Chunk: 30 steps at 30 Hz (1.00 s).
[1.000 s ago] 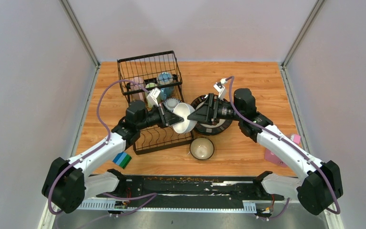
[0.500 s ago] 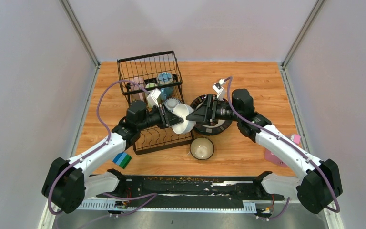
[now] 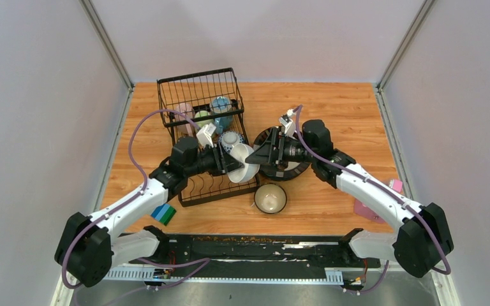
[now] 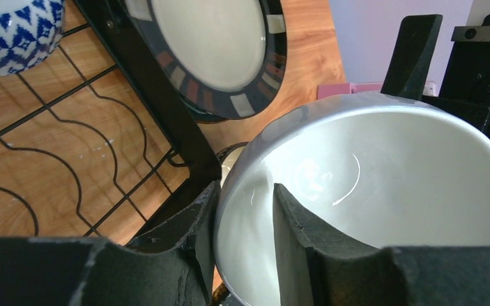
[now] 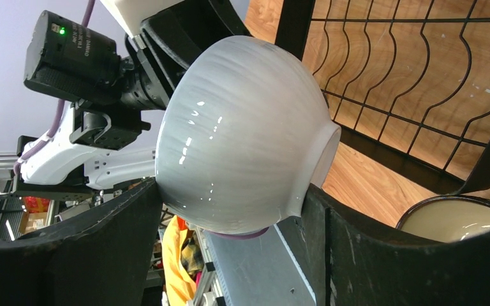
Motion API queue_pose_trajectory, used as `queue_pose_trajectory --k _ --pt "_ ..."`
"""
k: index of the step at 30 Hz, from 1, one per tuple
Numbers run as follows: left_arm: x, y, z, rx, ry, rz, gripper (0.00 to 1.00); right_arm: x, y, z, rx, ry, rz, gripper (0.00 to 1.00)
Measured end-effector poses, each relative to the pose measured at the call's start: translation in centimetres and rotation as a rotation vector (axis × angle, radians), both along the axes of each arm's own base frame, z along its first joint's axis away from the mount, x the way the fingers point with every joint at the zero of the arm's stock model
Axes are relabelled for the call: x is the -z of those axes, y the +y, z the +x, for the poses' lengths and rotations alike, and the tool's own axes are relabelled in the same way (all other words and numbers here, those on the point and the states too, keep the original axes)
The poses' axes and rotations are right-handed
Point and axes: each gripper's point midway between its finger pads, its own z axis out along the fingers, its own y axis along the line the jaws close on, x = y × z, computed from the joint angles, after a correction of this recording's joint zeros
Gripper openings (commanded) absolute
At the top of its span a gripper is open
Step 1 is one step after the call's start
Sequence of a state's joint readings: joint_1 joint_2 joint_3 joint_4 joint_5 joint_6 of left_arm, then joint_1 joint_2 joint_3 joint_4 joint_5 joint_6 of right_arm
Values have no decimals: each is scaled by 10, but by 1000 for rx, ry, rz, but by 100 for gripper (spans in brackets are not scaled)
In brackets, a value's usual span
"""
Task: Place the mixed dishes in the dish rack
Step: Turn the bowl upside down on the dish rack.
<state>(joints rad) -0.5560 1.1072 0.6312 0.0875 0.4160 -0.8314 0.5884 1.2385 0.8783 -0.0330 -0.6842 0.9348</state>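
Observation:
My left gripper [image 3: 233,163] is opening at the rim of a white bowl [image 3: 246,163], one finger inside and one outside [image 4: 242,236], with the bowl tilted above the right edge of the black wire dish rack [image 3: 198,83]. My right gripper [image 3: 254,155] is closed on the bowl's ribbed outside [image 5: 242,134]. A black-rimmed cream plate [image 3: 293,169] lies under the right arm. A dark bowl with a cream inside [image 3: 270,198] sits in front of it. A blue patterned bowl [image 3: 230,138] and pink, green and blue mugs [image 3: 203,113] are in the rack.
The rack's low slotted tray [image 5: 389,76] lies just left of the bowl. A blue-green sponge [image 3: 163,213] lies at the front left. A pink container [image 3: 365,210] lies at the right edge under the right arm. Grey walls enclose the table.
My right gripper has moved slightly down and still holds the white bowl. My left gripper has begun to open and the bowl has shifted slightly down and left.

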Motion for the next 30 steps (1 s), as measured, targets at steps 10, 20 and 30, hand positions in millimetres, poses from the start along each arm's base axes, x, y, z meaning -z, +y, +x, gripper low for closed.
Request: queue_pose_trajectory --k 10,20,30 --pt "12 21 0 -76 3 102 49 19 2 7 23 47 -43 48" --pt "19 42 1 -149 -3 203 59 41 1 10 45 88 -108 47" --pt "9 81 -2 -295 -50 303 66 44 11 28 62 35 -206 46"
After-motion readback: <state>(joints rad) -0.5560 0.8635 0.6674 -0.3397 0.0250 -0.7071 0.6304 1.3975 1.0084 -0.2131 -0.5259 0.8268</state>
